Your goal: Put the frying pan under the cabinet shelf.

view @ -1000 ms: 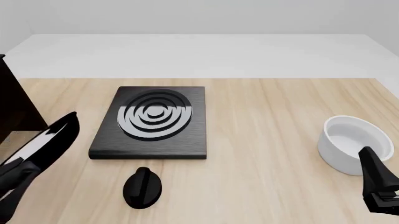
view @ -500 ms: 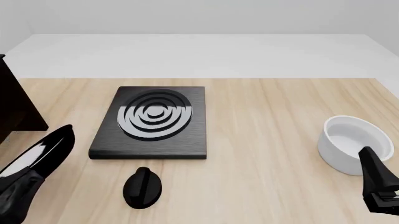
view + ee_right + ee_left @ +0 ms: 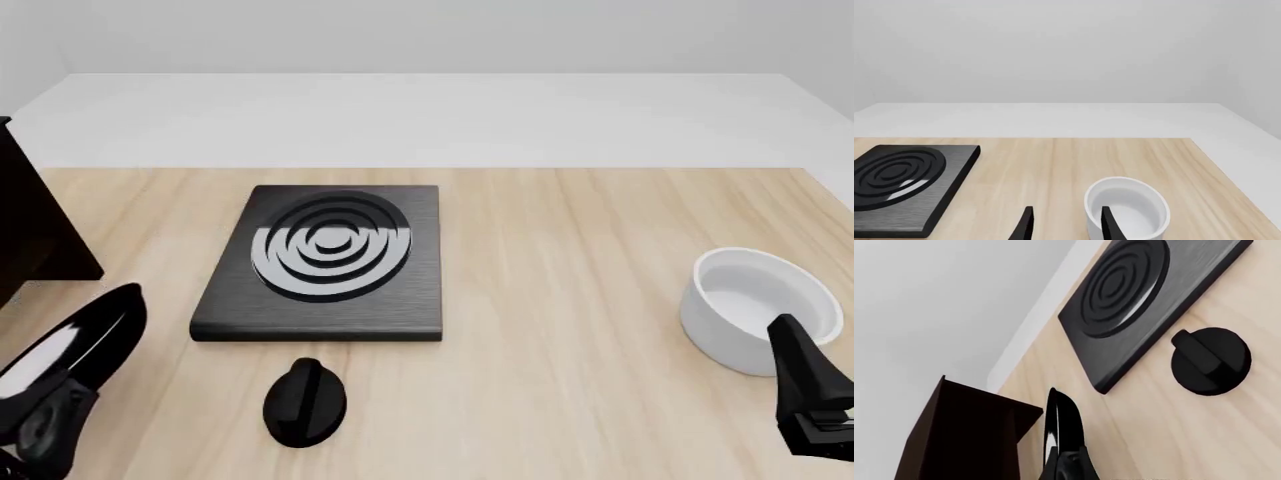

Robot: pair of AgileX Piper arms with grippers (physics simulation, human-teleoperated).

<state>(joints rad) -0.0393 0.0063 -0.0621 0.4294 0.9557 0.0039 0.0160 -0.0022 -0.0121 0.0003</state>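
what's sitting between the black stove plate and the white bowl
Nothing. In the front view, only bare wooden table separates the flat black stove plate from the deep white bowl.

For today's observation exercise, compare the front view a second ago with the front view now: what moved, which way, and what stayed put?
The frying pan, held tilted on edge at the left arm's end, moved down and toward the near left corner of the front view, away from the stove plate. Nothing was visibly released. The knob, white bowl, cabinet shelf and right gripper stayed where they were.
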